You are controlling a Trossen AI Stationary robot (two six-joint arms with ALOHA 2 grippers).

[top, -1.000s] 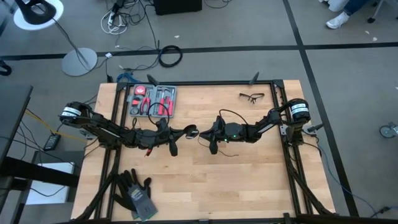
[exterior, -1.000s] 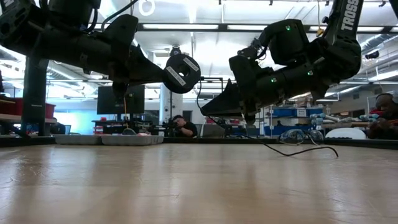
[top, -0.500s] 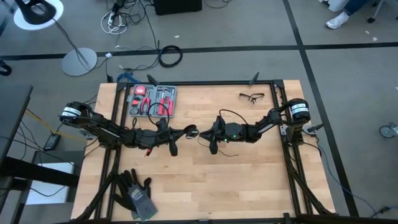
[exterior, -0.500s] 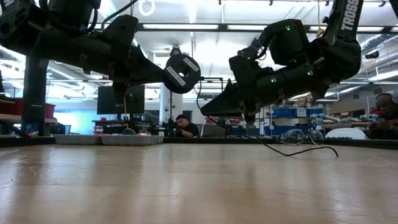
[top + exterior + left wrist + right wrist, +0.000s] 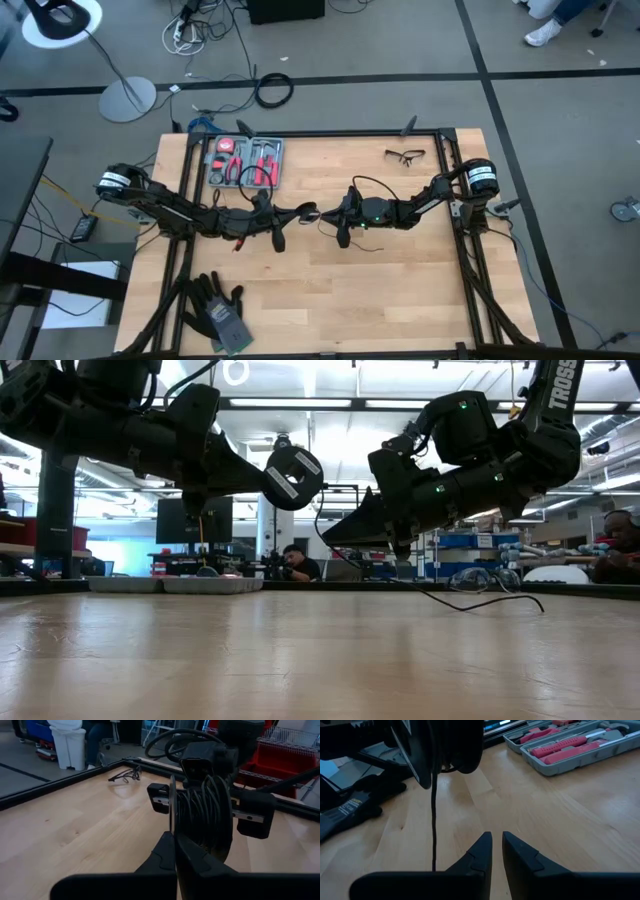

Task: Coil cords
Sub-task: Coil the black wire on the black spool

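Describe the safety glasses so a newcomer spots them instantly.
Start at the wooden table and go to its far right corner, beyond the right gripper. The safety glasses lie there alone: clear lenses, thin dark frame, unlike the grey tool case with red-handled tools.

A light wooden table [image 5: 330, 290] with a black frame carries a grey tool tray [image 5: 245, 162] near its far left corner (red-handled tools inside) and safety glasses [image 5: 404, 155] near the far right. Dark gloves [image 5: 218, 309] lie at the near left corner.
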